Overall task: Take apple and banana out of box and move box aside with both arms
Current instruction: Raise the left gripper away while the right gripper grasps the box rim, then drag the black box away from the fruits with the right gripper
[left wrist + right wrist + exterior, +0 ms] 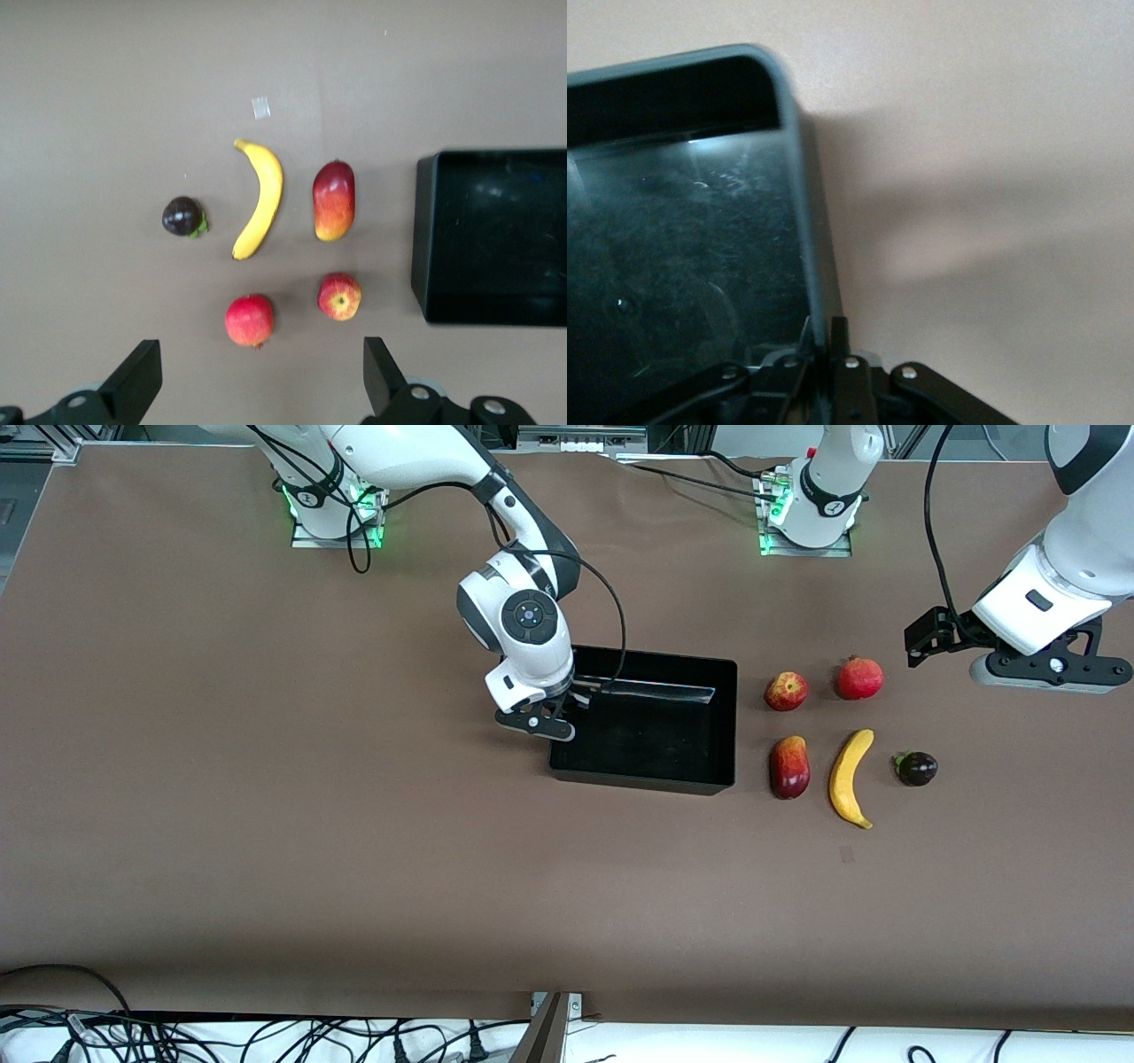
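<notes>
I've got the right gripper (551, 722) down at the box (651, 766), on the short wall at the right arm's end of the table. In the right wrist view its fingers (840, 341) sit pinched on that wall (806, 266), one on each face with the rim between them. Only one corner of the bin shows there; the rest is cut off, and the floor is just scuffed glare. From the front camera the wrist housing covers most of the fingers, so that grip is readable only from the wrist.

The left gripper (1050, 669) hangs high over the bare table at the left arm's end, waiting. My left wrist view shows its fingers (137, 376) spread wide apart, though only their tips poke into frame.

The banana (850, 778) lies flat between a mango (789, 767) and a dark purple fruit (916, 768). The apple (786, 691) sits just beside the box's other short wall, farther from the front camera than the mango. Beside the apple is a round red fruit (859, 678); I can't tell what kind. No fruit touches another. A small pale scrap (260, 107) lies on the table (266, 824) near the banana's tip; I can't make out what it is.
</notes>
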Tool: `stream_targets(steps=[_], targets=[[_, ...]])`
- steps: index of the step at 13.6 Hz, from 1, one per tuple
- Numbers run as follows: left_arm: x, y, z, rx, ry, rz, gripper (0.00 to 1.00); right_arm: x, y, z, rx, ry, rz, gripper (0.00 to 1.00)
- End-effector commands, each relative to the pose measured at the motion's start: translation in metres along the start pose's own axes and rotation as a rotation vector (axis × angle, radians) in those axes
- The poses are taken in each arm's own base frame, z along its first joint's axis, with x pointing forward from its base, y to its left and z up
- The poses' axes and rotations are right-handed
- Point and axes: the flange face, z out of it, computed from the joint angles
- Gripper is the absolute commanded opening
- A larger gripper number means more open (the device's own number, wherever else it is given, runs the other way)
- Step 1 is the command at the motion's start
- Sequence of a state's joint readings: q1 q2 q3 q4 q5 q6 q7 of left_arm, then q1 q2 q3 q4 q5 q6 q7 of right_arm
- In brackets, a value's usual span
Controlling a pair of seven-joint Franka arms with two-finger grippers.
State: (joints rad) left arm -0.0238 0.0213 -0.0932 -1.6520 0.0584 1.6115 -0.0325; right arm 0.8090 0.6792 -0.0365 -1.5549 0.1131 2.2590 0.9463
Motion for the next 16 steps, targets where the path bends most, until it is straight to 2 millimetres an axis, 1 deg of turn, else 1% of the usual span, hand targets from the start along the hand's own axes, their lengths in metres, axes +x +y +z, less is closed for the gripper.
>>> stream_targets(steps=[1,2,3,4,5,6,7,8,9,11,13,15,16], targets=[[0.000,-0.005,0.007,-0.038,-0.066,-0.016,1.00,0.018,0.007,-0.021,0.012,0.023,-0.033,0.00],[-0.002,-0.008,0.004,-0.095,-0.078,-0.029,1.00,0.033,0.019,-0.039,0.010,0.026,-0.071,0.00],[-0.003,-0.008,-0.004,-0.102,-0.077,-0.028,1.00,0.054,0.040,-0.057,-0.017,0.015,-0.122,0.00],[0.000,-0.007,-0.009,-0.104,-0.067,-0.025,1.00,0.076,0.064,-0.078,-0.035,0.001,-0.200,0.00],[0.002,-0.006,-0.008,-0.117,-0.070,-0.026,1.00,0.100,0.094,-0.099,-0.055,-0.015,-0.266,0.00],[0.001,-0.004,-0.006,-0.114,-0.078,-0.024,1.00,0.118,0.122,-0.115,-0.068,-0.032,-0.329,0.00],[0.004,0.001,0.000,-0.103,-0.095,-0.015,1.00,0.137,0.155,-0.129,-0.081,-0.054,-0.402,0.00],[0.008,0.001,0.008,-0.104,-0.110,-0.015,1.00,0.154,0.190,-0.138,-0.089,-0.070,-0.451,0.00],[0.008,-0.002,0.004,-0.105,-0.101,-0.016,1.00,0.167,0.224,-0.143,-0.089,-0.079,-0.496,0.00],[0.009,-0.002,-0.005,-0.119,-0.084,-0.017,1.00,0.188,0.288,-0.137,-0.096,-0.096,-0.547,0.00],[0.009,0.006,-0.005,-0.119,-0.089,-0.003,1.00,0.205,0.342,-0.122,-0.080,-0.093,-0.581,0.00],[0.009,0.011,-0.003,-0.114,-0.096,0.005,1.00,0.213,0.385,-0.099,-0.051,-0.084,-0.593,0.00],[0.009,0.009,-0.003,-0.118,-0.100,0.000,1.00,0.214,0.402,-0.087,-0.054,-0.081,-0.585,0.00]])
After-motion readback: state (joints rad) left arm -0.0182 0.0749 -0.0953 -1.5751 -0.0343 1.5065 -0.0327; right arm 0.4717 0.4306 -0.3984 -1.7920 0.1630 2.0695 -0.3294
